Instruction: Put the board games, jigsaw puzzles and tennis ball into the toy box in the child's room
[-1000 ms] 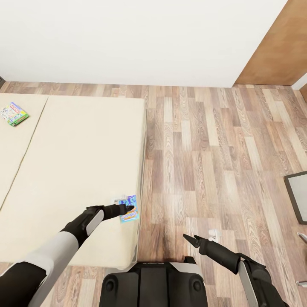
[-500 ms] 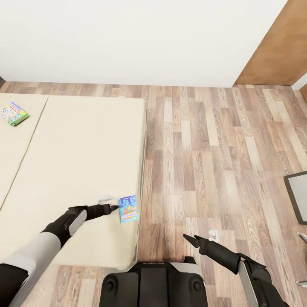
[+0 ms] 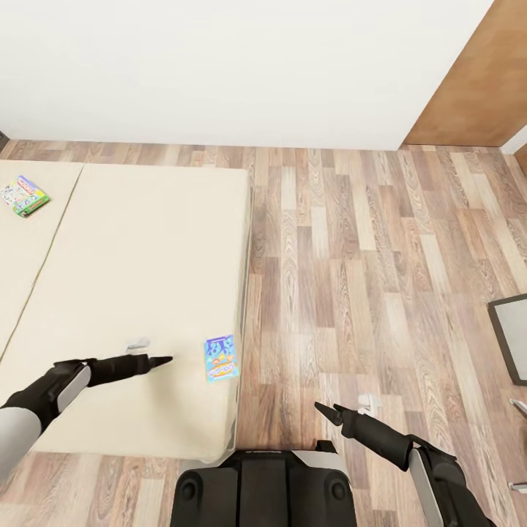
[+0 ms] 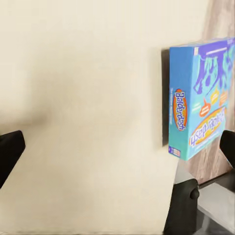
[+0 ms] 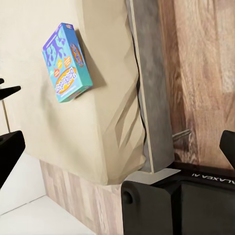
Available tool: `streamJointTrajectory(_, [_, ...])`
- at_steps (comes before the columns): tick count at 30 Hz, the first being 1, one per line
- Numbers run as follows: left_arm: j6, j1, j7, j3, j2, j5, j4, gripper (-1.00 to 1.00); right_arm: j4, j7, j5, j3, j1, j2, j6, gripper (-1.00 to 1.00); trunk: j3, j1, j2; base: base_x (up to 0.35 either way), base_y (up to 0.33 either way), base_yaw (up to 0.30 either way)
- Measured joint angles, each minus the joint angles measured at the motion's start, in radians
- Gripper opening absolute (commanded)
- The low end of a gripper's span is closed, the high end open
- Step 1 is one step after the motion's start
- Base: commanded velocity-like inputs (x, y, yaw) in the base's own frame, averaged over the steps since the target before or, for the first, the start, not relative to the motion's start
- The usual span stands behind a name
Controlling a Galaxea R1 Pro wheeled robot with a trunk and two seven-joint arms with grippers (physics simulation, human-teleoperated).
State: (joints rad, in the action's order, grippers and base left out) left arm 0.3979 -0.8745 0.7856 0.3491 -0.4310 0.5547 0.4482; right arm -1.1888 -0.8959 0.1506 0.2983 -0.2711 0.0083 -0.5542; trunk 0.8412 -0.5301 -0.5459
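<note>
A blue board game box [image 3: 221,358] lies flat on the cream bed [image 3: 132,278], close to the bed's right edge. My left gripper [image 3: 148,351] hovers open over the mattress a short way left of that box, apart from it. The left wrist view has the box [image 4: 200,98] ahead between widely spread fingers [image 4: 10,149]. A second, green board game [image 3: 24,195] lies far off at the bed's left end. My right gripper [image 3: 345,406] stands open and holds nothing, low over the floor beside the bed. Its wrist view looks across at the blue box [image 5: 68,63].
Wooden floor [image 3: 366,256] stretches right of the bed. A grey-framed object [image 3: 511,337] sits at the right edge, and a brown door [image 3: 476,80] is at the back right. The white wall [image 3: 241,66] runs behind. My base [image 3: 263,483] is at the bed's foot.
My left gripper has pulled back to the left, away from the blue board game. The box stays where it lay on the bed. The right arm has not moved.
</note>
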Motion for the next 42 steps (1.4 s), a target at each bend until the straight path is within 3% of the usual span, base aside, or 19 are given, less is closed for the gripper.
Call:
streamJointTrajectory(1, [0.0, 0.011, 0.065, 0.0, -0.013, 0.0, -0.005, 1.0, 0.0, 0.0, 0.0, 0.0, 0.0, 0.0, 0.0, 1.0, 0.0, 0.0, 0.0, 0.0, 0.0, 0.0])
streamJointTrajectory(6, [-0.002, 0.039, 0.213, -0.004, -0.03, 0.006, -0.04, 1.0, 0.0, 0.0, -0.003, -0.001, 0.0, 0.001, 0.0, 1.0, -0.002, 0.0, 0.0, 0.0, 0.0, 0.0])
streamJointTrajectory(14, [-0.007, 0.053, 0.341, -0.015, -0.036, 0.017, -0.127, 1.0, 0.0, 0.002, -0.006, -0.002, 0.0, 0.001, 0.001, 1.0, -0.013, 0.0, 0.0, 0.0, 0.0, 0.0])
streamJointTrajectory(23, [-0.007, 0.056, 0.36, -0.055, -0.036, 0.015, -0.156, 1.0, 0.0, 0.005, -0.008, -0.005, 0.0, 0.003, 0.003, 1.0, -0.019, 0.0, 0.0, 0.0, 0.0, 0.0])
streamJointTrajectory(42, [-0.014, 0.056, 0.371, -0.061, -0.029, 0.014, -0.16, 1.0, 0.0, 0.016, -0.013, -0.005, 0.0, 0.002, 0.003, 1.0, -0.023, 0.0, 0.0, 0.0, 0.0, 0.0])
